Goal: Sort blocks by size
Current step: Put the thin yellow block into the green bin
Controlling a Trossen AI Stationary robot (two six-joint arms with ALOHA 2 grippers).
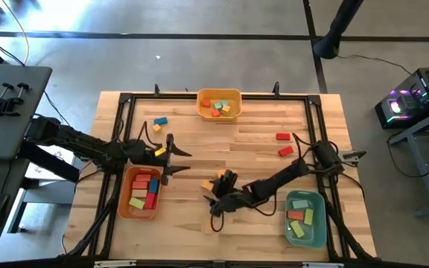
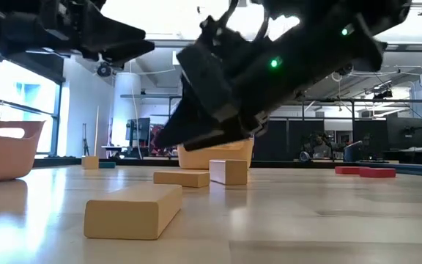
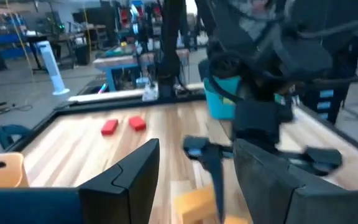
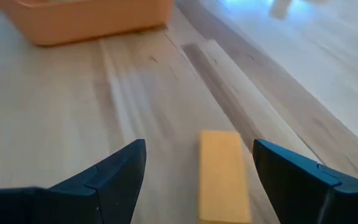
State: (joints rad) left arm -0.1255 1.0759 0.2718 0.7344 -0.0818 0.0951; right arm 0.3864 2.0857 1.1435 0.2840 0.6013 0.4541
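The right end effector (image 4: 197, 165), fingers spread, straddles an orange bar (image 4: 222, 177) lying on the counter (image 1: 259, 156) for pickup, while the left end effector (image 1: 176, 160), part-open and empty, waits beside the orange bin (image 1: 123, 195).

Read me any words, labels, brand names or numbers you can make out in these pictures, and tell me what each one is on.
None can be read.
The blocks and the three bins show plain coloured surfaces with no print.
Screens and gear in the room behind the table are too blurred or small to read.
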